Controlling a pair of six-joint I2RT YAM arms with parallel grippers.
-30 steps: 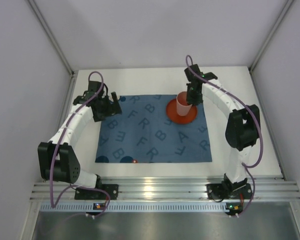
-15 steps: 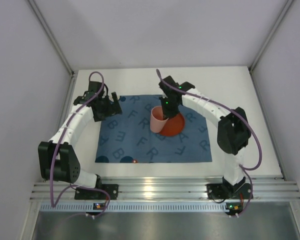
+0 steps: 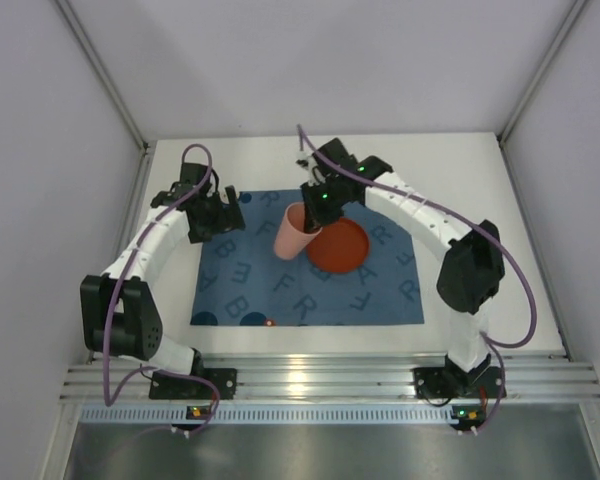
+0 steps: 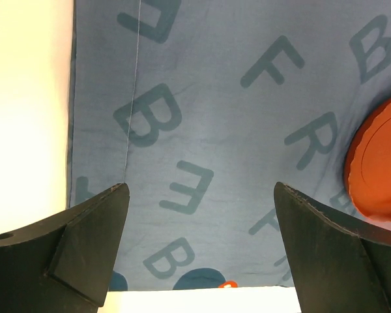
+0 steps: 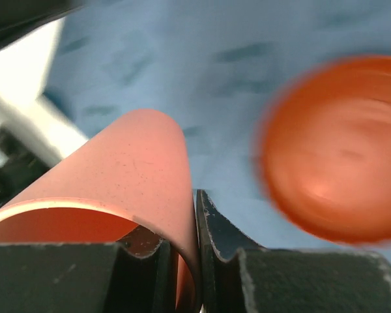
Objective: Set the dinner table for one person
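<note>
The white surface [image 3: 480, 170] is wider than deep, its long axis running left to right, and a blue lettered mat [image 3: 280, 285] lies the same way on its middle. The right gripper [image 3: 313, 208] has its jaws pinching the rim wall of a pink cup [image 3: 290, 236]. The cup is tilted, base pointing near-left, just beside the orange plate [image 3: 345, 247]. The left gripper [image 3: 215, 218] hangs over the mat's far left corner, jaws spread.

In the right wrist view the mat [image 5: 202, 52] and the plate [image 5: 335, 147] on it are blurred, the letters unreadable, and the cup [image 5: 117, 176] is cut off at the bottom edge. An orange speck [image 3: 271, 322] at the mat's near edge is too small to identify. The left wrist view crops the plate.
</note>
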